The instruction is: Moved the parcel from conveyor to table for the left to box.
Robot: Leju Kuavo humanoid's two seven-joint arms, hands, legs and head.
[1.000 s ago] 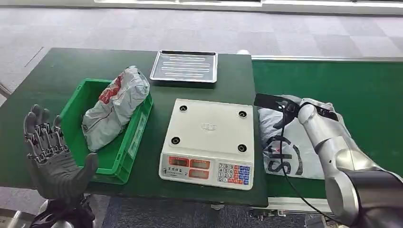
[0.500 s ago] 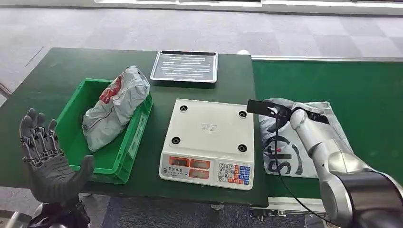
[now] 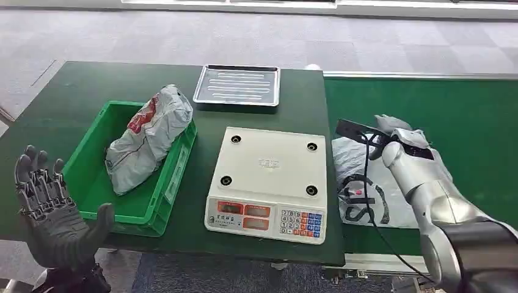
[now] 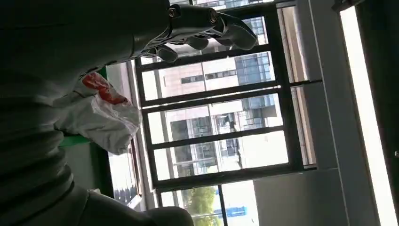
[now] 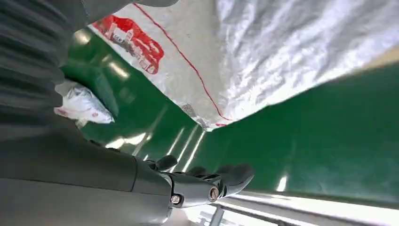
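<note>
The white parcel [image 3: 366, 201] with black lettering lies on the green conveyor [image 3: 470, 116], just right of the scale. Its far edge lies on the belt. My right hand [image 3: 400, 137] hovers open over that edge, and a black tag sticks out beside it. In the right wrist view the parcel [image 5: 282, 56] lies on the belt, beside my extended fingers [image 5: 221, 181]. My left hand [image 3: 55, 213] hovers open, fingers spread, at the table's near left corner beside the green box [image 3: 177, 177]. A grey bagged parcel [image 3: 146, 137] with red print fills that box.
A white weighing scale [image 3: 269, 183] sits mid-table between the box and the conveyor. A metal tray [image 3: 237, 85] lies at the table's far edge. The dark green table [image 3: 67, 85] has bare room left of the box. Windows show behind the grey parcel [image 4: 103, 113].
My right hand has shifted away from the scale, while the parcel has stayed as it was on the belt. My left hand has sunk lower and further left.
</note>
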